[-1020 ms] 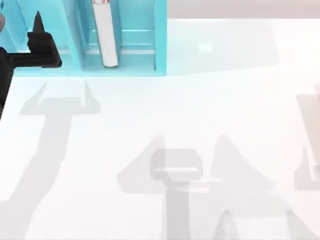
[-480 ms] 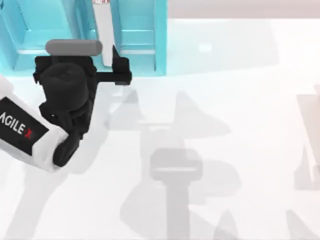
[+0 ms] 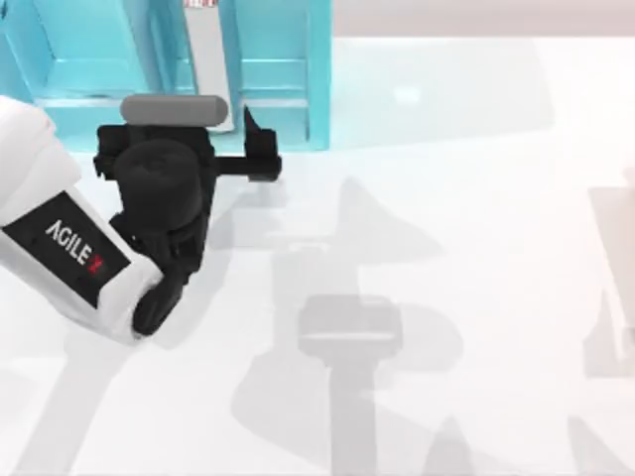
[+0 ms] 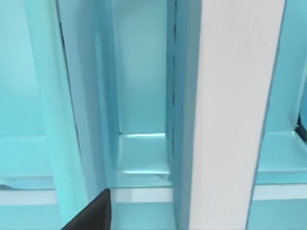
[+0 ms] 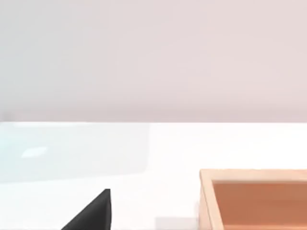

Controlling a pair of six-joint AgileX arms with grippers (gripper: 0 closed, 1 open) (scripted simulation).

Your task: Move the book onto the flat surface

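The left gripper has been swung in from the far left edge of the top view to the open front of the turquoise shelf, and over the last half second it has been shifted a little further to the right and slightly back from the shelf mouth. The book is seen standing upright on its edge in a narrow compartment of that shelf, its whitish page edges turned toward the table and its small red-and-white mark at the far end; it has not been moved. In the top view one dark finger is seen just to the right of the book's near end, while the other is hidden under the wrist body, so whether the fingers are apart or together cannot be told, though the book appears to be lined up between them. In the left wrist view the page edge is seen close ahead as a broad pale band beside a shelf divider. The approach is judged nearly complete, with a grasp and a pull onto the flat surface yet to be made. The right arm is parked off to the right, a wooden box being seen in its wrist view.
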